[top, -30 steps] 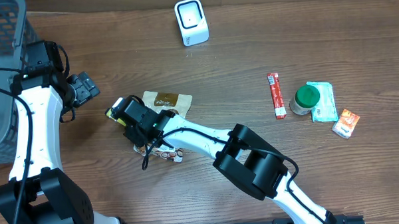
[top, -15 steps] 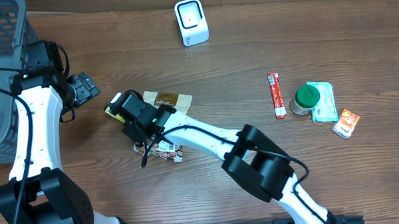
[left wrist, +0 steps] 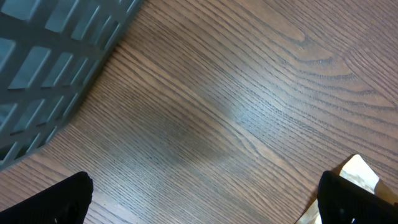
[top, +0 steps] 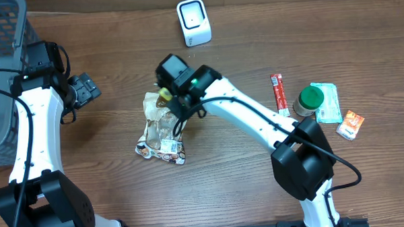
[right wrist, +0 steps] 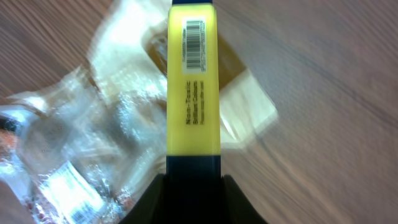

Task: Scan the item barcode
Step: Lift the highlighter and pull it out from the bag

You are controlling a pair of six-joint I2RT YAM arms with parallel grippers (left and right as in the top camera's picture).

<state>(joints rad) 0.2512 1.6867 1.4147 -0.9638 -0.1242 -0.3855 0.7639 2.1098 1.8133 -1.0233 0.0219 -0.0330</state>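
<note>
Right gripper [top: 166, 88] pinches the yellow marker [right wrist: 193, 87] by its dark end. The marker is held over the snack packets [top: 161, 132] with its barcode label [right wrist: 194, 38] exposed, probably for presenting to the white scanner [top: 193, 21]. Left gripper [top: 88, 88] spread wide, idle beside the basket [top: 2, 80].

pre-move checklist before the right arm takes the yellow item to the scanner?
1. Grip: right gripper is shut on the yellow item: ok.
2. Barcode unobstructed: it sits on the item's far end, away from the fingers: ok.
3. Barcode facing the scanner: it faces the wrist camera; its angle to the scanner window is unclear: cannot tell.
4. Path: in the overhead view nothing lies between gripper and scanner: ok.
5. Left gripper is open, off by the basket, away from the path: ok.
6. Item lifted free of the snack bag: cannot tell.
</note>
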